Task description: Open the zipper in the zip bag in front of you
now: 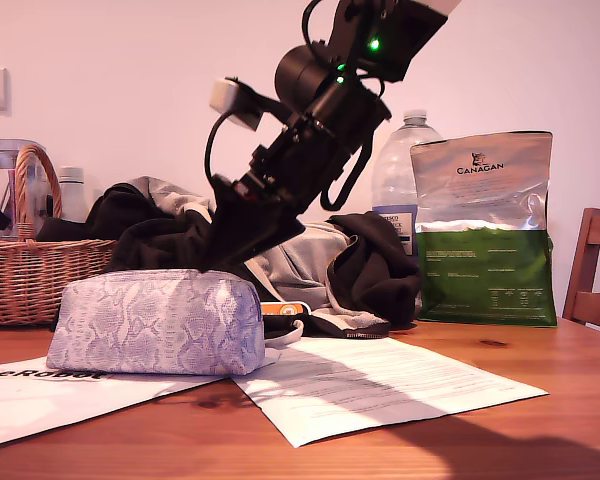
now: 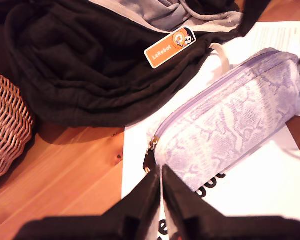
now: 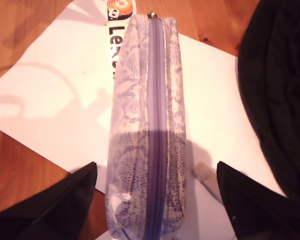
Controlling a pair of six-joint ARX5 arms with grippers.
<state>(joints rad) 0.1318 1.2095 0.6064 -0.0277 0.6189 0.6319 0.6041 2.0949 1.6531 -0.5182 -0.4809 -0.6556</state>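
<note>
The zip bag, a lilac snakeskin pouch, lies on white paper on the wooden table. Its purple zipper runs shut along the top. The small dark pull tab hangs at the end toward the exterior view's left. My second gripper is open, one finger on each side of the bag's other end; in the exterior view this second gripper comes down behind the bag's top. My first gripper is shut with nothing seen between its fingers, its tips pointing at the pull-tab end of the zip bag.
A wicker basket stands at the exterior view's left. Dark clothing with an orange tag is heaped behind the bag. A water bottle, a Canagan foil bag and a chair are at the exterior view's right. Paper sheets lie in front.
</note>
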